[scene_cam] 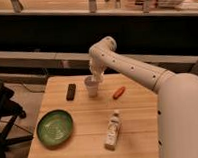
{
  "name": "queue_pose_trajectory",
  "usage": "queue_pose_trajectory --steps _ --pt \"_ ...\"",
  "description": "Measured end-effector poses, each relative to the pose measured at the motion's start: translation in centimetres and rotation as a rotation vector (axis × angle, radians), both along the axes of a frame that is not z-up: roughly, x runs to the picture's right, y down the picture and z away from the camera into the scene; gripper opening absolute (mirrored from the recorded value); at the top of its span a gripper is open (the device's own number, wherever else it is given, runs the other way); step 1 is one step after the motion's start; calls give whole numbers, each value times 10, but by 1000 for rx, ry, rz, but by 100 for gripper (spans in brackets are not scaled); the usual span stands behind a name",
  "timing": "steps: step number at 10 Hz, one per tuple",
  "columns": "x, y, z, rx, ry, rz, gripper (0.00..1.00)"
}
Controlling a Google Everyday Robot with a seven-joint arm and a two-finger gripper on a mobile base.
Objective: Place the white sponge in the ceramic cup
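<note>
The ceramic cup (92,87) is a small whitish-grey cup standing upright near the back middle of the wooden table (85,139). My gripper (96,77) hangs straight down from the white arm, right over the cup's rim and slightly to its right. The white sponge does not show as a separate thing; it is hidden at the gripper or inside the cup.
A black rectangular object (71,91) lies left of the cup. An orange carrot-like object (118,92) lies to its right. A green bowl (54,127) sits at the front left. A white bottle (112,130) lies at the front middle. A dark chair (3,118) stands left of the table.
</note>
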State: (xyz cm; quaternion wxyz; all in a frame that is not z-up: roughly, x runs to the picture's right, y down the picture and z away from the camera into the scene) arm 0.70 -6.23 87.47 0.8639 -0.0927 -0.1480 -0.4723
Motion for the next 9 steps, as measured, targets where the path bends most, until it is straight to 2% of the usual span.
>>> queue_pose_trajectory --steps 2,5,6,7,8,9 --pt "-1 -1 1 1 -3 0 54" --pt "-2 -2 3 5 -4 -2 56" --pt "-1 -2 3 6 -4 -1 61" --pt "0 -3 3 6 -5 1 73" --pt "0 -3 4 5 -6 1 79" --pt "0 -3 4 5 -8 1 80"
